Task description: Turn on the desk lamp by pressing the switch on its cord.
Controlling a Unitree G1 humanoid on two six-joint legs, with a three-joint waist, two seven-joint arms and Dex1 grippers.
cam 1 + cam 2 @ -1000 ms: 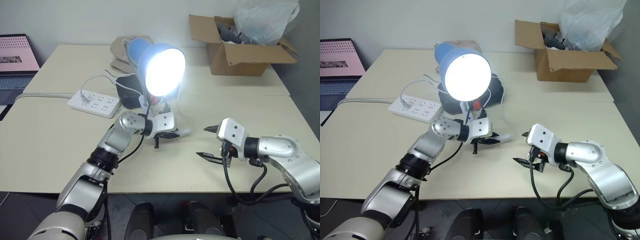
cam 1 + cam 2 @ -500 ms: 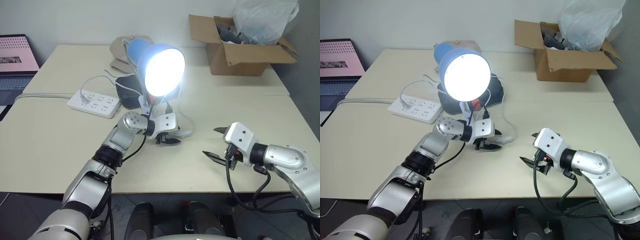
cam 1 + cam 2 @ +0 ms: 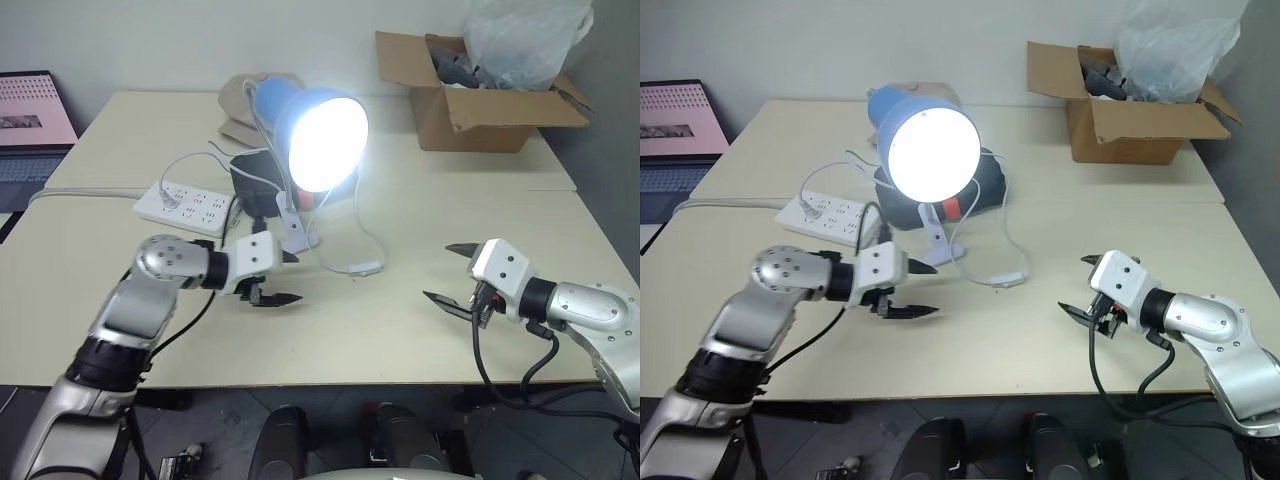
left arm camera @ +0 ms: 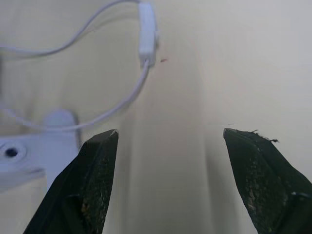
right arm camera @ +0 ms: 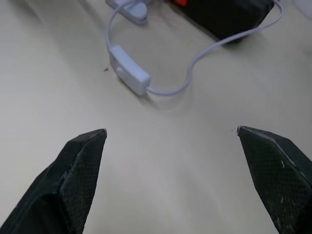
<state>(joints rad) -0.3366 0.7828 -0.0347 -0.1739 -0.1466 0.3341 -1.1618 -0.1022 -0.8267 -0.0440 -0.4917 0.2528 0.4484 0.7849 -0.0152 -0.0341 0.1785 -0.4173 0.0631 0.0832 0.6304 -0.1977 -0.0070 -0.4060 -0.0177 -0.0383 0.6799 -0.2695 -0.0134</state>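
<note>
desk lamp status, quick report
Left gripper open, right gripper open, both empty. Desk lamp lit; switch free on the table. Nothing in the way.

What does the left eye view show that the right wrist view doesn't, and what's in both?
The left eye view alone has the lit desk lamp with its blue shade, the power strip, the cardboard box, the laptop and the open left gripper.

The right wrist view alone gives a close look along the right gripper between its wide-open fingers, with the rocker on the switch visible.

Both share the switch, the cord, the table and the right gripper.
</note>
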